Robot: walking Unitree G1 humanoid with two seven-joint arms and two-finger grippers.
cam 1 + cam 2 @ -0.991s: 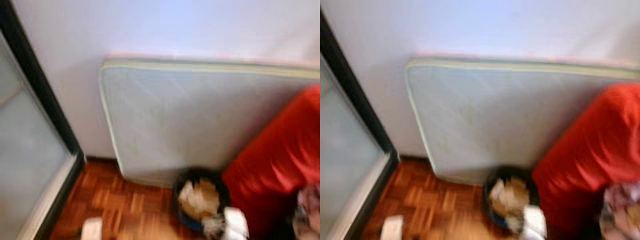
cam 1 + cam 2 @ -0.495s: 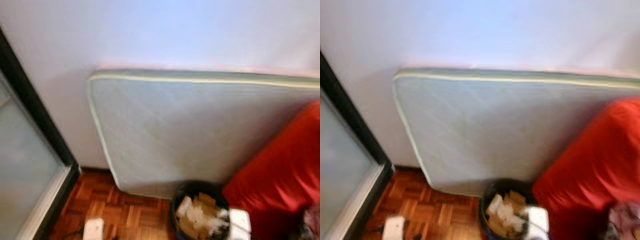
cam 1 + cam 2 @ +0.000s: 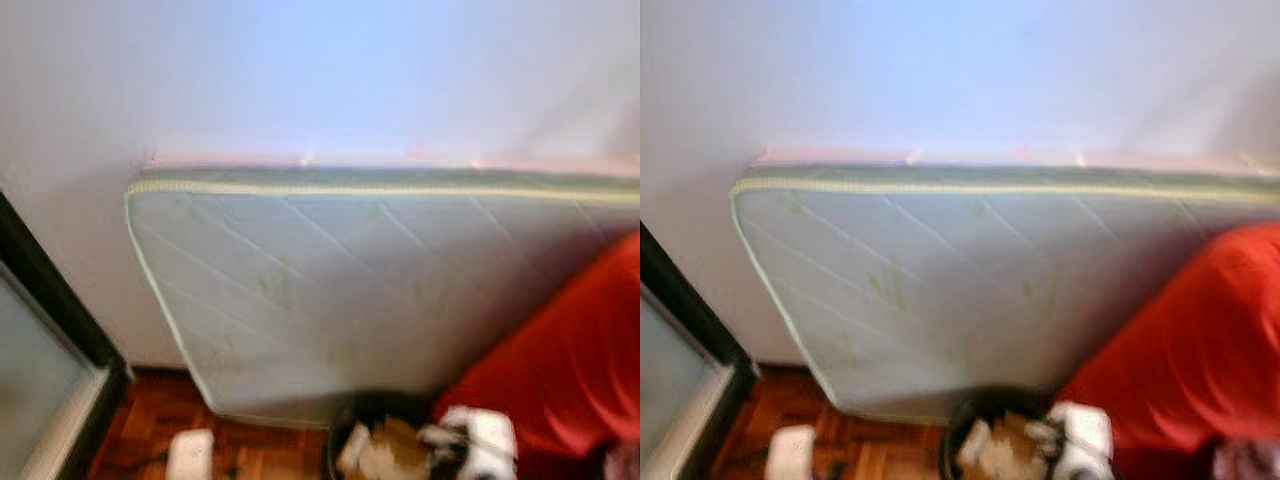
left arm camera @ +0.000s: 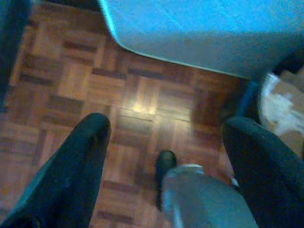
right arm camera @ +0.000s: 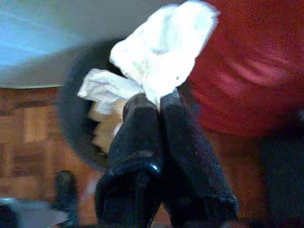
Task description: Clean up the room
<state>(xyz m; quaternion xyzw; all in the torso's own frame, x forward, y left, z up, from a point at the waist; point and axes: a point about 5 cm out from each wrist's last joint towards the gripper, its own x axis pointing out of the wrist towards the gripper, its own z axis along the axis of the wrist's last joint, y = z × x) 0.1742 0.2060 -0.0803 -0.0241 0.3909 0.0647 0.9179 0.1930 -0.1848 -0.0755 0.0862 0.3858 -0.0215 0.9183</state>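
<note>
White crumpled tissue [image 5: 161, 52] pinched between pressed-together fingers of right gripper [image 5: 159, 107], held above black trash bin [image 5: 78, 128] beside mattress [image 3: 350, 290]. Left gripper [image 4: 164, 142] spread wide over parquet floor [image 4: 76, 80], holding nothing.

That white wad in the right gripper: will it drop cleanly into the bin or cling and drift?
The crumpled tissue looks soft and floppy, flaring loosely above the shut right gripper, so it is probably very light and may drift. Its ragged folds might snag on the fingers. The black bin sits close behind, which should help.
</note>
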